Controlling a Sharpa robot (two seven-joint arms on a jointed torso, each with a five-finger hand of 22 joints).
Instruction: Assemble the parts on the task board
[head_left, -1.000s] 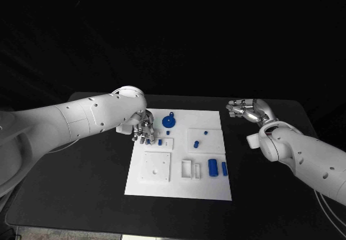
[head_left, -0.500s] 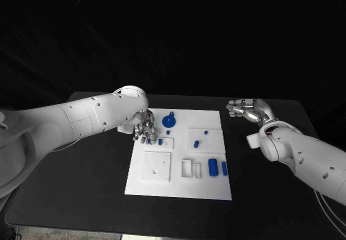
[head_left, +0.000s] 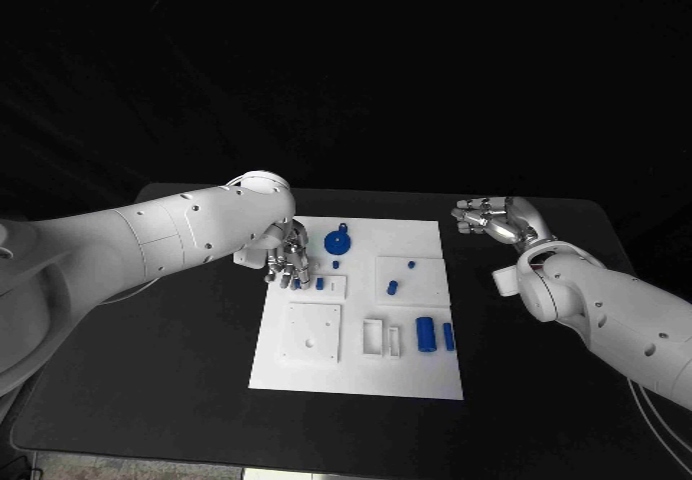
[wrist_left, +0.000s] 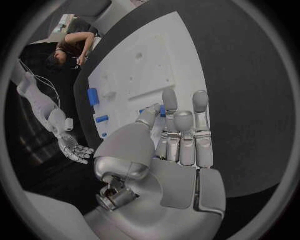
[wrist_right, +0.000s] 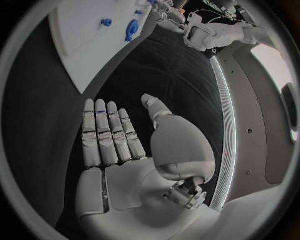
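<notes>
Crowded top-left corner, open table on the right

The left hand (head_left: 287, 262) sits low over the upper-left part of the white board (head_left: 361, 375), hemming in the small blue pegs (head_left: 320, 284) there and the blue disc (head_left: 338, 243) just beside it. The 2 blue cylinders (head_left: 427, 334) lower right stand unblocked, as does the board's near edge. The right hand (head_left: 490, 220) hovers off the board's far-right corner, fingers together, over bare black table (head_left: 173, 380).

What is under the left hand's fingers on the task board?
The left hand hangs over the task board's far left corner. A small blue part shows by its fingers, and a raised white block lies beside them. Whether they touch or hold it is covered.
</notes>
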